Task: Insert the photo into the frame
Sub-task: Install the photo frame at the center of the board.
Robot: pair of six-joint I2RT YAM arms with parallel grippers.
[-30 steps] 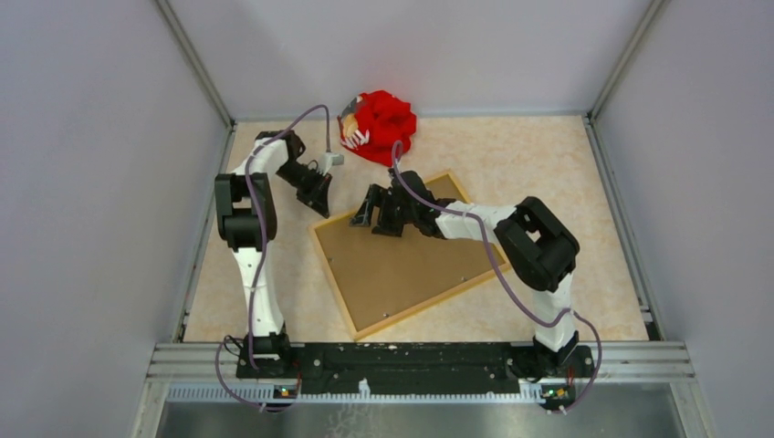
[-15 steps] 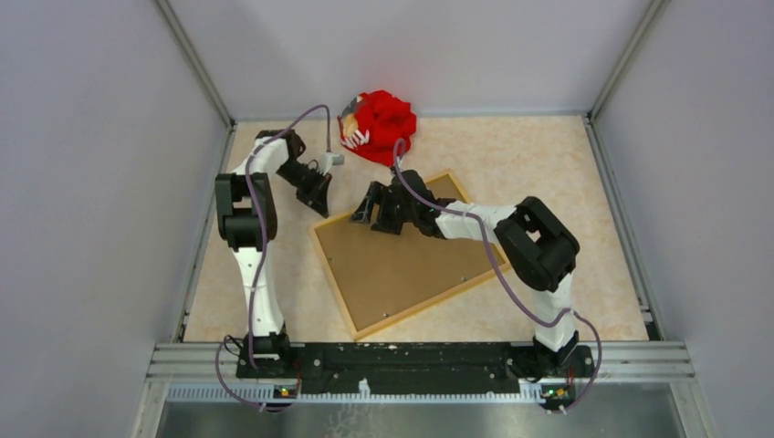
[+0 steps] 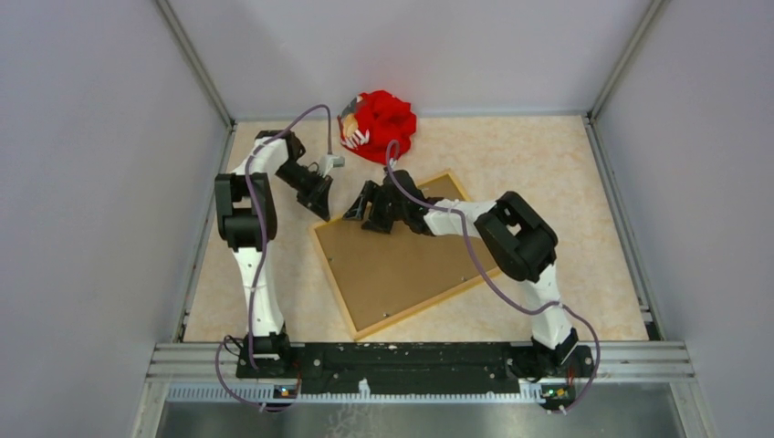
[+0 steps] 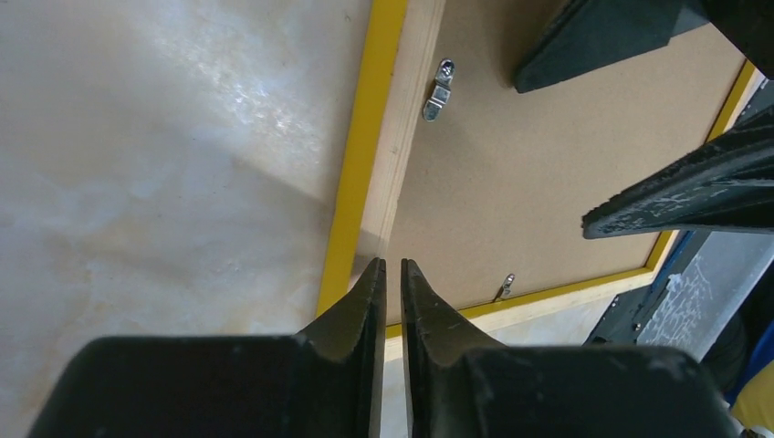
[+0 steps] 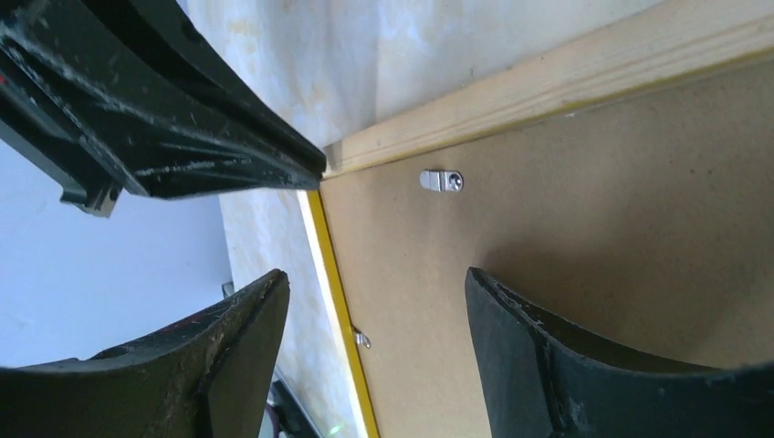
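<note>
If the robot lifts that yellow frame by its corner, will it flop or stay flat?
The frame would probably stay flat: its wooden rails look rigid, and small metal clips hold the brown backing board in place. It is thin and wide, so it likely feels light but awkward to grip. Lying flat on the table, it would probably slide rather than tip.

Walls: I see plain pale grey panels (image 3: pixel 100 182) on three sides, with metal posts (image 3: pixel 193 64) in the far corners.
Tabletop: cream, marbled surface (image 3: pixel 538 155), matte with soft sheen in my left wrist view.
Near edge: I look over a ribbed aluminium rail (image 3: pixel 420 356) running across; a grey metal strip lies below it.
Light: even and diffuse, with only soft shadows.
</note>
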